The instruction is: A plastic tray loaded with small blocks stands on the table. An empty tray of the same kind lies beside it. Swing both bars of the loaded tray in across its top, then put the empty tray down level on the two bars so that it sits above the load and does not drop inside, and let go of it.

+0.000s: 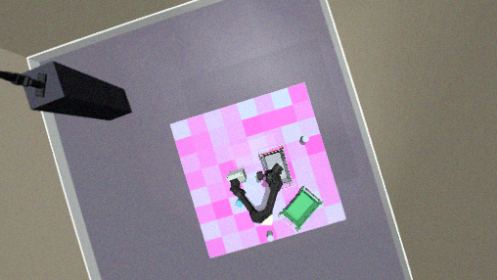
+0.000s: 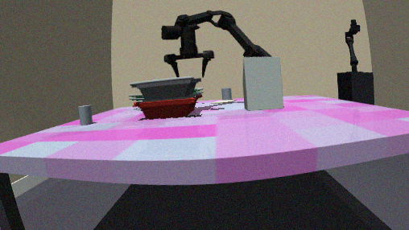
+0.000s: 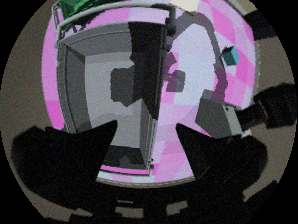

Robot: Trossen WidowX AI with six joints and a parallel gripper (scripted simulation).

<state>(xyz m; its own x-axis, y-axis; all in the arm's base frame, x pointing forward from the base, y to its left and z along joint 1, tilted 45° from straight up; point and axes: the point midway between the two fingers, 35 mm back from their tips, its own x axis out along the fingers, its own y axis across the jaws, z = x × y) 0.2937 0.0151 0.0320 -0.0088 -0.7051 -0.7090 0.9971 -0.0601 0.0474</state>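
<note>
Qty. of trays is 3 total: 1 gray (image 1: 275, 158) (image 2: 167, 90) (image 3: 100, 65), 1 red (image 1: 273, 151) (image 2: 169, 109) & 1 green (image 1: 300, 208) (image 2: 197, 92) (image 3: 82, 7). Robot arms, 2 pcs.: 1 near arm (image 1: 276, 193) (image 2: 189, 42) (image 3: 275, 105) & 1 far arm (image 1: 17, 78) (image 2: 350, 44), w/ 2 pedestals, i.e. 1 pale block (image 1: 236, 177) (image 2: 263, 82) (image 3: 212, 115) & 1 blk. block (image 1: 83, 93) (image 2: 356, 86). Misc. count is 2 gray cyls., i.e. 1 cyl. by the trays (image 1: 304, 140) (image 2: 85, 115) & 1 other cyl. (image 1: 270, 236) (image 2: 226, 93), plus 1 teal cube (image 1: 239, 203) (image 3: 231, 56), 1 flat cream pc. (image 1: 267, 221) (image 2: 223, 101) (image 3: 185, 4) & 1 table (image 1: 212, 132) (image 2: 173, 149) (image 3: 50, 82).

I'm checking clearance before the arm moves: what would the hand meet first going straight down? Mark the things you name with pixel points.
Probably the rim of the grey tray (image 1: 275, 162) (image 2: 165, 85) (image 3: 107, 70), just below the hand (image 2: 190, 76) (image 3: 147, 124); exact fingertip alignment is unclear.
</note>
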